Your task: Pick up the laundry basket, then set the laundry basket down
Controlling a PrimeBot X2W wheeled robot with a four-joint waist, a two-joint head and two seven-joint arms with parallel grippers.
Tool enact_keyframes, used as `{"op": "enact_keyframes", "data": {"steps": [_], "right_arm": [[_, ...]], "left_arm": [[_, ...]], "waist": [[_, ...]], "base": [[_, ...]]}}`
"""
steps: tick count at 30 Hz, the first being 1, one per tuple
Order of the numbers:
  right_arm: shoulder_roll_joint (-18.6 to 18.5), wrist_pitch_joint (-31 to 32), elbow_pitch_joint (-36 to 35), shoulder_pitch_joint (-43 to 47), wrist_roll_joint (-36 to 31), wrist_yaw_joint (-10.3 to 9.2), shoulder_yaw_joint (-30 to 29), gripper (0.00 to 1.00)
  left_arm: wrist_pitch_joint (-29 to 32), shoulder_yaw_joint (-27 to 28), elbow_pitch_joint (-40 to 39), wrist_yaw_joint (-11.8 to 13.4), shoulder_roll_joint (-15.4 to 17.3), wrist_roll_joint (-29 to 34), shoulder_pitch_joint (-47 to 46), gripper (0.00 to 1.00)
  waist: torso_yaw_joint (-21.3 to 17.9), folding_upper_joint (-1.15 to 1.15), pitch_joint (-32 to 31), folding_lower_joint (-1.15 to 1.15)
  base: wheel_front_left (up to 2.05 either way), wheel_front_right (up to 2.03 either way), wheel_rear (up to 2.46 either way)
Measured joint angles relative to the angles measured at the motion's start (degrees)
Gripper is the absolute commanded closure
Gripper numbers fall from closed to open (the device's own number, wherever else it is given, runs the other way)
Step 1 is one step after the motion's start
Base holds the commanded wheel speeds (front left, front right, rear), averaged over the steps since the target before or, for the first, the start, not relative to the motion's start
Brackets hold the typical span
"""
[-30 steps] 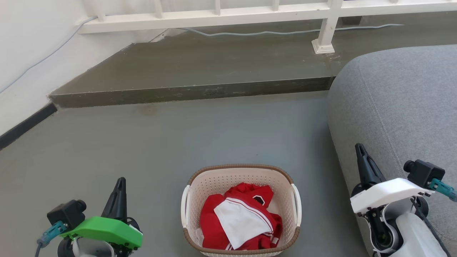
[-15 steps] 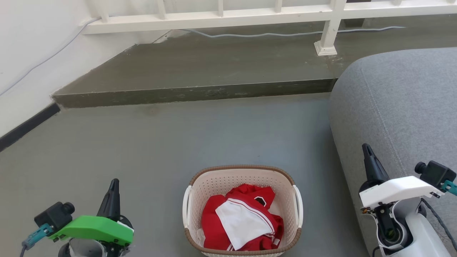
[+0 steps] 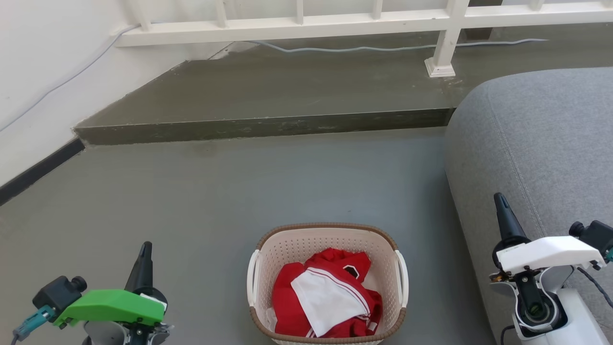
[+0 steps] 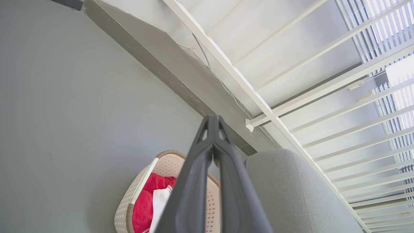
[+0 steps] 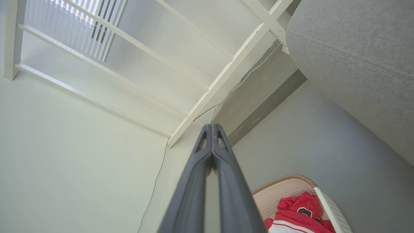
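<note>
The laundry basket (image 3: 293, 245) stands on the grey floor at the bottom centre of the head view, cream and perforated with a brown rim and white side handles. Red and white clothes (image 3: 325, 299) lie inside it. My left gripper (image 3: 145, 249) is shut with nothing in it, well to the basket's left. My right gripper (image 3: 499, 200) is also shut and holds nothing, off to the basket's right in front of the sofa. In the left wrist view the basket (image 4: 168, 165) lies partly behind my shut fingers (image 4: 212, 136). The right wrist view shows the basket (image 5: 288, 191) at its lower right.
A grey sofa (image 3: 541, 143) fills the right side, close to the basket. A raised concrete step (image 3: 268, 125) runs across ahead, with a white railing (image 3: 335, 21) and a loose cable (image 3: 364, 47) on it. A white wall (image 3: 33, 72) borders the left.
The whole head picture has shifted slightly, so the camera has moved. Both grippers have spread outward, away from the basket. The basket stays on the floor.
</note>
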Motion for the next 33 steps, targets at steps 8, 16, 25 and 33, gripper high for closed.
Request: {"op": "enact_keyframes", "data": {"steps": [8, 16, 25, 33], "right_arm": [[0.24, 1.75, -0.2, 0.0, 5.77, 0.41, -1.58, 1.0], [0.44, 3.31, -0.43, 0.0, 11.49, 0.47, -3.11, 1.0], [0.58, 5.15, -0.64, 0.0, 17.79, 0.92, -4.82, 1.0], [0.88, 6.69, -0.77, 0.0, 23.47, 0.98, -6.28, 1.0]], "left_arm": [[1.51, 1.27, -0.15, 0.0, -0.02, -5.48, -0.02, 1.0], [3.28, 2.53, -0.35, 0.0, -0.03, -10.81, -0.05, 1.0], [5.03, 3.61, -0.75, -0.04, -0.05, -16.92, -0.09, 1.0], [6.62, 4.91, -1.16, -0.04, -0.07, -22.01, -0.25, 1.0]], "waist": [[0.28, 0.0, -0.17, 0.0], [0.56, 0.0, -0.34, 0.0], [0.88, 0.0, -0.53, 0.0], [1.15, 0.0, -0.7, 0.0]], "base": [[0.0, 0.0, 0.0], [0.0, 0.0, 0.0], [0.0, 0.0, 0.0], [0.0, 0.0, 0.0]]}}
